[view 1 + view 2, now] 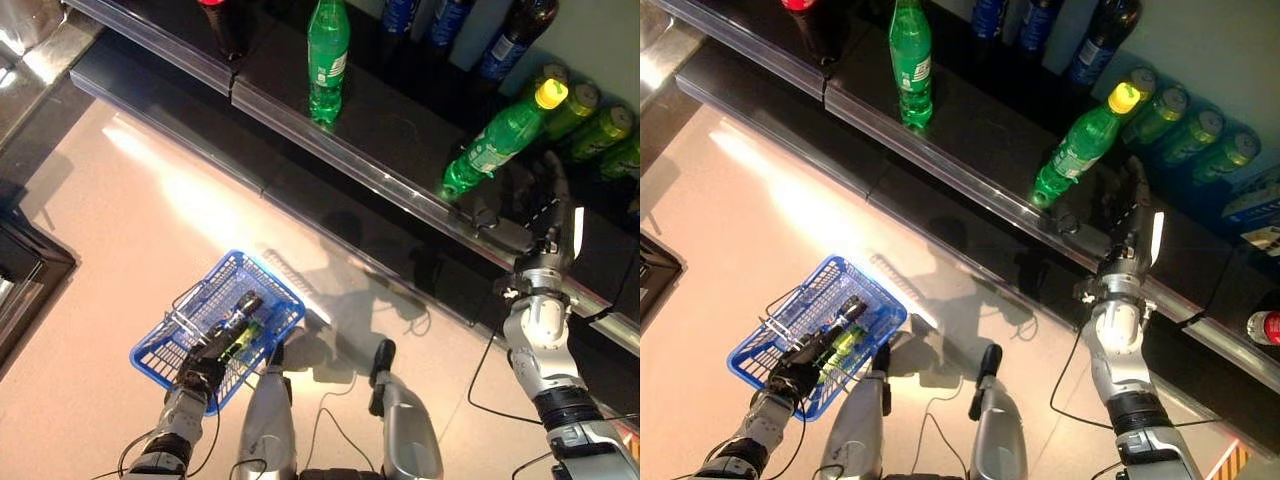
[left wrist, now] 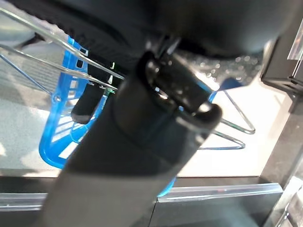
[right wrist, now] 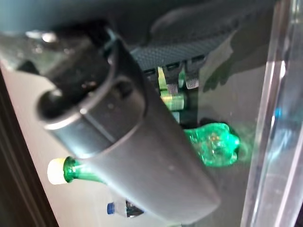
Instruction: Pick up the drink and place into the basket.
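Note:
A green bottle with a yellow cap [image 1: 495, 140] stands on the dark shelf [image 1: 380, 175] and also shows in the right wrist view [image 3: 213, 144]. My right hand [image 1: 548, 215] is open, its fingers straight, just to the right of the bottle; I cannot tell if it touches it. My left hand [image 1: 200, 370] is shut on the wire handles of the blue basket [image 1: 160, 358], which hangs low at the left, off the floor. A dark bottle [image 1: 235, 312] and a green drink [image 1: 247, 335] lie in it.
Another green bottle [image 1: 328, 60] stands further left on the shelf. Green cans [image 1: 590, 120] crowd the right end. Dark bottles with blue labels [image 1: 505, 45] stand at the back. A red-capped dark bottle [image 1: 222, 25] is at the far left.

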Controlling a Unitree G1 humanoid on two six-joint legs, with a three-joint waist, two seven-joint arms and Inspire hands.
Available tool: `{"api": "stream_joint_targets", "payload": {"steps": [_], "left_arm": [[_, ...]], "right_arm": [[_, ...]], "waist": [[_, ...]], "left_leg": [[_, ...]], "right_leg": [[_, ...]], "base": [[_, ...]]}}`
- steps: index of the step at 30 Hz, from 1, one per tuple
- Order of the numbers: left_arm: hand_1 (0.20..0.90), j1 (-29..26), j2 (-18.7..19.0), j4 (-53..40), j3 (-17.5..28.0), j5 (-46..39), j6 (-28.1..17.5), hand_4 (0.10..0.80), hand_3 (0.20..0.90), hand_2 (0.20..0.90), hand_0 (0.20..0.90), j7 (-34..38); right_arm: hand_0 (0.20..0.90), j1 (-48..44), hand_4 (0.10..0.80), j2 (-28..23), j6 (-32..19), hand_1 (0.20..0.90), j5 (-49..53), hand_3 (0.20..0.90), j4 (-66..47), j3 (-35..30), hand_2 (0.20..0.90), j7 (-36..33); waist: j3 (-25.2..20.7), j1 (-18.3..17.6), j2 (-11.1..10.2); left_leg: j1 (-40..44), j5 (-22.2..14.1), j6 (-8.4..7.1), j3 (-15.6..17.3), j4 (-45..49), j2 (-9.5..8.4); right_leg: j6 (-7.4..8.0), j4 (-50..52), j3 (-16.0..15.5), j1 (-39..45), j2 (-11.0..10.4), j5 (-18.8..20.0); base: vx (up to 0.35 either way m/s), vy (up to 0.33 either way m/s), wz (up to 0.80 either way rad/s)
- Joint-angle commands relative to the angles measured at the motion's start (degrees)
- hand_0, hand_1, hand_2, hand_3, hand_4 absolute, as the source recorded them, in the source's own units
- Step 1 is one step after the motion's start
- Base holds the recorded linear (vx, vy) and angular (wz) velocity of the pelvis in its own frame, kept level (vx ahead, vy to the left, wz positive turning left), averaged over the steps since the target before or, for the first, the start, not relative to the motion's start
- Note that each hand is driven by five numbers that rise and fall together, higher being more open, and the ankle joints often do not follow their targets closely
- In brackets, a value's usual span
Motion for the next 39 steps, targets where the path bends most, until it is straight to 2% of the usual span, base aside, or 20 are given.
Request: {"api": "stream_joint_targets", "payload": {"steps": [1,18,36,37,38,39], "left_arm": [[0.3,7.06,1.14,-5.89,-2.03,2.63,-1.54,0.1,0.2,0.3,0.3,-3.48],[0.3,6.96,2.71,-5.81,-3.66,4.2,-0.4,0.1,0.2,0.3,0.3,-3.99],[0.3,4.03,4.01,-5.54,-6.2,2.31,-0.16,0.1,0.2,0.3,0.3,-4.09],[0.3,3.91,4.02,-5.56,-6.28,2.3,-0.14,0.1,0.2,0.3,0.3,-4.08],[0.3,3.72,3.96,-5.39,-6.39,2.38,-0.27,0.1,0.2,0.3,0.3,-4.2],[0.3,3.54,3.91,-5.31,-6.52,2.25,-0.4,0.1,0.2,0.3,0.3,-4.22]], "right_arm": [[0.9,-4.55,0.8,-4.61,-3.52,0.9,3.16,0.9,-1.7,-6.42,0.9,1.93],[0.9,-13.1,0.8,-9.56,2.1,0.9,5.73,0.9,6.15,-4.86,0.9,5.46],[0.9,-27.08,0.8,-13.62,7.0,0.9,6.47,0.9,16.33,2.06,0.9,6.73],[0.822,-27.57,0.709,-13.63,7.09,0.822,6.4,0.809,16.87,2.33,0.822,6.91],[0.564,-28.6,0.407,-13.55,6.99,0.564,6.09,0.507,17.73,2.9,0.564,6.98],[0.481,-29.34,0.311,-13.45,7.02,0.481,5.94,0.411,18.1,3.33,0.481,6.92]], "waist": [[-4.22,0.51,0.76],[-4.76,2.94,0.74],[-4.23,4.58,1.21],[-4.21,4.66,1.21],[-4.09,4.79,1.26],[-3.99,4.86,1.29]], "left_leg": [[-3.61,-1.84,2.49,2.21,6.16,-2.2],[-4.66,-1.68,2.07,0.83,6.96,-2.38],[-5.9,-1.54,2.09,0.19,6.34,-3.3],[-5.86,-1.54,2.08,0.17,6.22,-3.35],[-5.8,-1.52,2.15,0.15,6.06,-3.44],[-5.83,-1.56,2.21,0.14,6.03,-3.52]], "right_leg": [[-0.58,3.45,-1.18,4.26,2.43,-6.22],[-0.4,2.34,-2.89,5.87,2.41,-5.91],[-0.23,2.24,-3.94,3.97,2.06,-5.51],[-0.24,2.18,-3.96,3.93,2.06,-5.51],[-0.23,2.33,-4.01,3.63,2.03,-5.48],[-0.21,2.53,-4.03,3.32,1.99,-5.49]], "base": [[0.048,-0.02,0.12],[0.013,-0.013,0.05],[-0.013,0.004,0.01],[-0.026,0.012,0.03],[-0.03,0.014,0.05],[-0.035,0.013,0.09]]}}
